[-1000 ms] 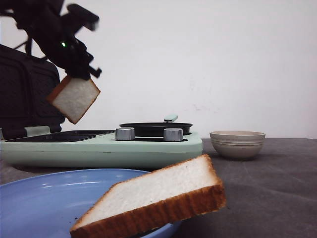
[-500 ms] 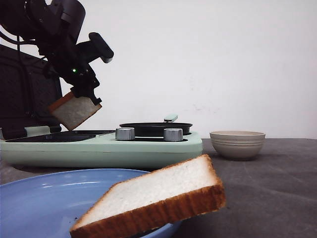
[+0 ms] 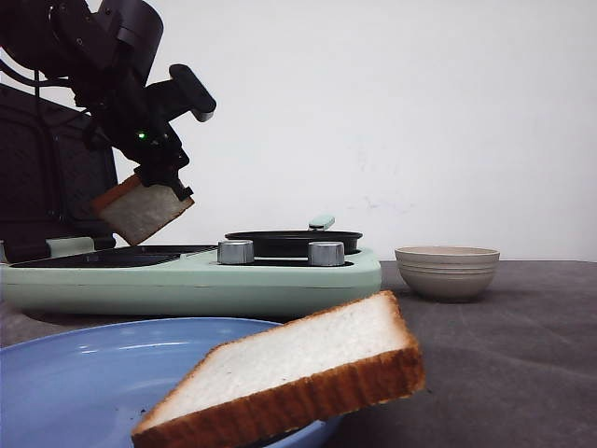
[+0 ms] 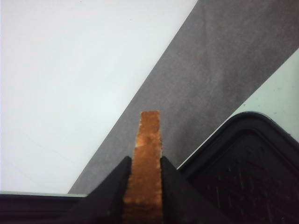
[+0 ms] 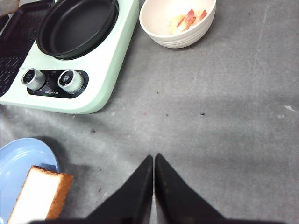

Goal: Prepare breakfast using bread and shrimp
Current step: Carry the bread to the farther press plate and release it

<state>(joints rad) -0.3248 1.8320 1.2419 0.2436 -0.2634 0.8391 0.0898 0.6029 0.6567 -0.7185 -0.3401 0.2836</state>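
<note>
White bread (golden-brown crust), blue plate, mint-green cooker, beige bowl.

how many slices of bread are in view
2. One slice is held in the left gripper above the green cooker's dark grill plate; the other slice lies tilted on the blue plate's rim. None seem hidden.

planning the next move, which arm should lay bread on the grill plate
Left. The left gripper is shut on a bread slice and hangs just above the grill plate. The right gripper is shut, empty, over bare table nearer the bowl.
</note>
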